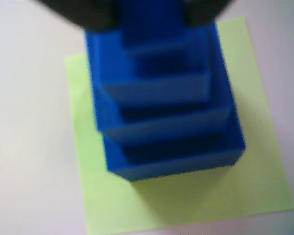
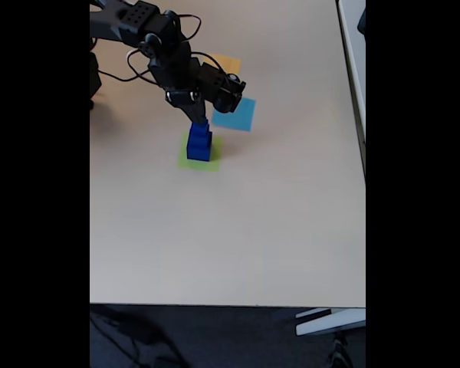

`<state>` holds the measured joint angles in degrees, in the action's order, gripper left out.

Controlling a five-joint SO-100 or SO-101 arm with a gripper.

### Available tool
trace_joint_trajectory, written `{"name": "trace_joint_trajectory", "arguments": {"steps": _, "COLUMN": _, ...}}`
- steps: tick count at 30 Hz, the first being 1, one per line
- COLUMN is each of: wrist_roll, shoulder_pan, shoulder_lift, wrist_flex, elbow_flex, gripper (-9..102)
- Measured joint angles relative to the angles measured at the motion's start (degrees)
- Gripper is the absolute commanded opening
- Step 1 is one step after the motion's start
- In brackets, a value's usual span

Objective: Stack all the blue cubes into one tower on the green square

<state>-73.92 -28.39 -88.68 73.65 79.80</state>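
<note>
A stepped tower of dark blue cubes [image 1: 171, 122] stands on the green square [image 1: 186, 200], widest at the bottom. The wrist view is blurred. My gripper [image 1: 149, 19] reaches down onto the tower's top, its dark fingers [image 1: 88, 14] pressed against both sides of the smallest, topmost blue cube [image 1: 152, 29]. In the fixed view the tower [image 2: 198, 144] rises from the green square [image 2: 213, 162] left of the table's middle, with the gripper [image 2: 200, 124] right at its top. The top cube's upper face is hidden by the gripper.
A light-blue square patch [image 2: 236, 115] lies just right of the tower and an orange patch [image 2: 227, 63] behind it, partly under the arm [image 2: 169, 54]. The table's right edge [image 2: 362, 153] is far off. Cables hang around the arm.
</note>
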Motion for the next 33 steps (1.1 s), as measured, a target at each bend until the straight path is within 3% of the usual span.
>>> {"name": "trace_joint_trajectory", "arguments": {"steps": 18, "wrist_roll": 0.0, "shoulder_pan": 0.0, "shoulder_lift": 0.0, "wrist_flex": 0.0, "elbow_flex": 0.0, "gripper": 13}}
{"name": "trace_joint_trajectory", "arguments": {"steps": 24, "wrist_roll": 0.0, "shoulder_pan": 0.0, "shoulder_lift": 0.0, "wrist_flex": 0.0, "elbow_flex": 0.0, "gripper": 20}}
{"name": "trace_joint_trajectory", "arguments": {"steps": 33, "wrist_roll": 2.81, "shoulder_pan": 1.58, "shoulder_lift": 0.0, "wrist_flex": -2.81, "elbow_flex": -3.78, "gripper": 19}}
